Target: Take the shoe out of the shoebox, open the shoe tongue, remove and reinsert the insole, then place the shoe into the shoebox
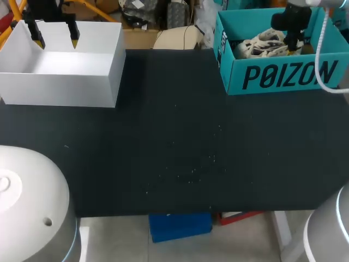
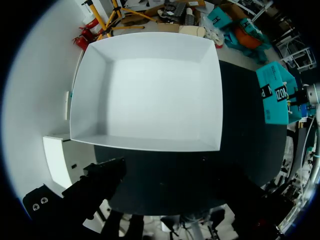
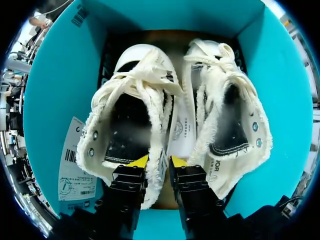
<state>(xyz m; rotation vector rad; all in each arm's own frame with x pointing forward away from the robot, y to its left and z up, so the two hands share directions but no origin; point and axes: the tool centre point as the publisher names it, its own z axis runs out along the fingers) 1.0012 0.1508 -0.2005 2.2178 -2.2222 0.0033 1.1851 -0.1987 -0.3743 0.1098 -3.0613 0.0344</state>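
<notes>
Right jaws, vertical, part open over shoe collar

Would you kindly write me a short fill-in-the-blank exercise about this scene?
The teal shoebox holds ___ white shoes.
The right gripper is down inside the ___.
The left gripper hangs over the white box, whose inside is ___.
Missing words: two; shoebox; empty.
</notes>
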